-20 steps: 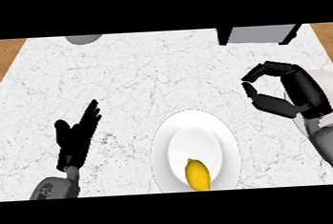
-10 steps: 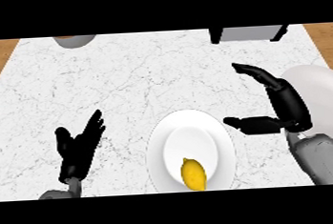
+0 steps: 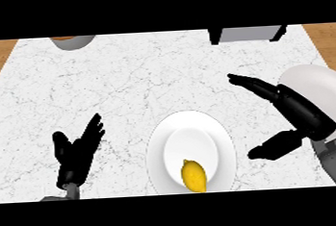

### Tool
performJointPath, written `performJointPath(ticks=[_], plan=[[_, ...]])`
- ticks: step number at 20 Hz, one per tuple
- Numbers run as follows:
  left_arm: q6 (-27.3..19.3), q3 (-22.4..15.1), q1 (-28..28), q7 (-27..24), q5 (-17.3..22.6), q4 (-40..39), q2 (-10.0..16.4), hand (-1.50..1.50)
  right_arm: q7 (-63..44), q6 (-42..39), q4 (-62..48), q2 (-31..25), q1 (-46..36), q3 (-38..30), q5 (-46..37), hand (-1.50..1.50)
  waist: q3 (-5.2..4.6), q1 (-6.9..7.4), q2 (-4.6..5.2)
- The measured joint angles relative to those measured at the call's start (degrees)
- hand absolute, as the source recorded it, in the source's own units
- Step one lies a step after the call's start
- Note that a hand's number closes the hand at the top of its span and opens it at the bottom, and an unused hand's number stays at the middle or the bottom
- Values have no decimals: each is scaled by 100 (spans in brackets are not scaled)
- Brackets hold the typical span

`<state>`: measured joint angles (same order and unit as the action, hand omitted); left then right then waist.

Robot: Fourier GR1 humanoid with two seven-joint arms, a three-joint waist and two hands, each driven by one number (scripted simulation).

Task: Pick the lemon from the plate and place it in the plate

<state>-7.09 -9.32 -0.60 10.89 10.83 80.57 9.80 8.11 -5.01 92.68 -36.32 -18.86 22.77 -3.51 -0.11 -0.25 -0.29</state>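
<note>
Head view, looking down on a marble counter (image 3: 162, 76). The right hand (image 3: 299, 110) is spread wide, fingers straight and thumb splayed, holding nothing. The lemon (image 3: 194, 176) lies below and to the left of that hand, well apart from it, on the near part of a white plate (image 3: 160, 142). What looks like a second white plate (image 3: 322, 80) sits just behind the right hand, partly hidden by it. The left hand (image 3: 77, 153) rests open, fingers up, to the left of the lemon's plate. The lemon is likely light, firm and smooth-skinned, and its rounded shape could roll or slip. Taking it across its wider middle, thumb opposite fingers, seems safest.
</note>
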Motion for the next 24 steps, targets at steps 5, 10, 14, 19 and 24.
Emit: performJointPath(ticks=[5, 10, 14, 19, 24], plan=[[30, 36, -50, -32, -16, 49, 4, 0, -1015, -307, 739, -116, 13, 541, -641, -150, 2, 5, 4], [2, 78, 91, 107, -63, 27, -46, 0, -2100, -500, 1134, 323, -36, 1118, -1383, -150, 6, 24, 14], [69, 119, 78, 124, -112, 42, -62, 0, -2541, -587, 1131, 834, 43, 1374, -2020, -150, 8, 34, 20], [122, 134, -84, 109, -167, 171, -94, 0, -3041, -807, 1171, 1247, 267, 1660, -2648, -150, 9, 36, 21], [124, 151, -148, 180, -246, 302, -177, 0, -3170, -1078, 987, 1734, 487, 1799, -2989, -150, 11, 37, 24]])
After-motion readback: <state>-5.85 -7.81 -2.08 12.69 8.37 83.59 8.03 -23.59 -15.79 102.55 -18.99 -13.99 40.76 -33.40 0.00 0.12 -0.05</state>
